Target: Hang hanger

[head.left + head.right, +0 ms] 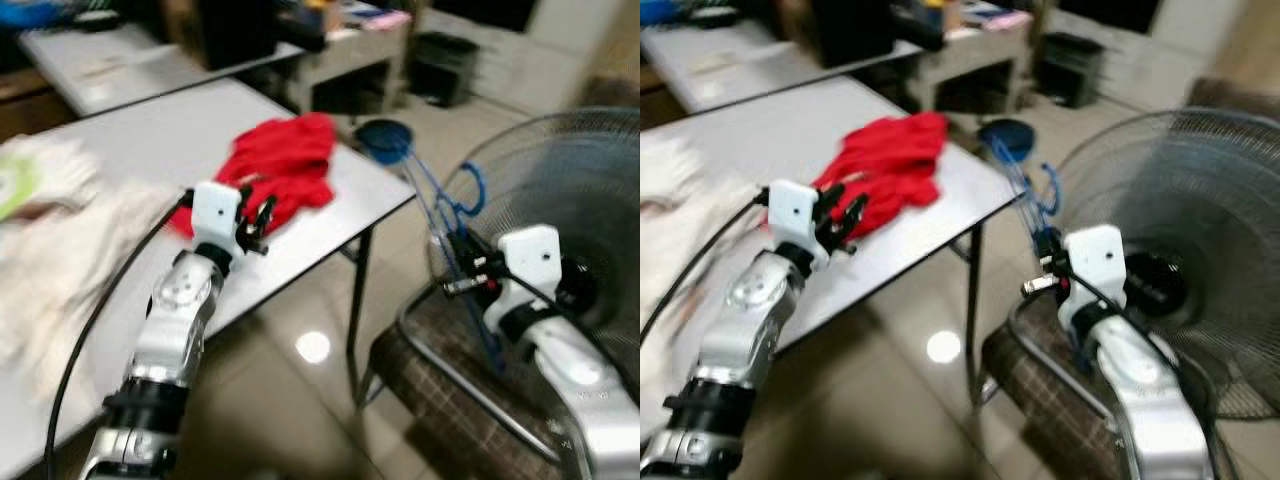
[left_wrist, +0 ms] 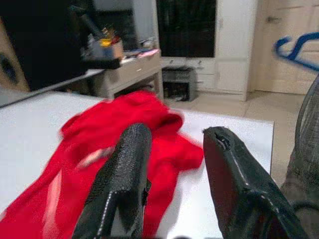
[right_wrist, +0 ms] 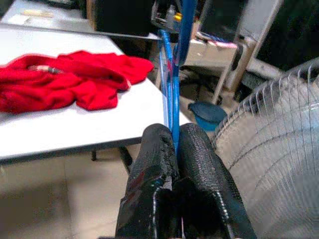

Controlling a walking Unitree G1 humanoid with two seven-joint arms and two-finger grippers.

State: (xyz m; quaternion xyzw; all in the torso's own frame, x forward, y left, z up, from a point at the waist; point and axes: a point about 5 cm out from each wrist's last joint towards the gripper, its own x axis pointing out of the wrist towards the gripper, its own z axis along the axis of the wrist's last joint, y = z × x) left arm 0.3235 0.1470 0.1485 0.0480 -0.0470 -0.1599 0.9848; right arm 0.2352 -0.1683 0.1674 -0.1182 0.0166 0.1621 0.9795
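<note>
Hanger (image 3: 174, 59) pinched in the right gripper (image 3: 175, 144), off the table's corner and in front of the fan.

Right gripper's two black fingers sit closed tight on the thin blue wire, whose hook (image 1: 470, 188) rises at about twelve o'clock from the grip, just before the fan (image 1: 580, 190). Left gripper (image 2: 174, 164) hovers over the white table (image 1: 180, 130) with its fingers spread and holding nothing; the red garment (image 1: 285, 165) lies at about one o'clock from it. To do this step well, I judge the grip must stay firm so the wire cannot swivel, the hook should stay upright and clear of the fan's grille, and the carry should be slow.
</note>
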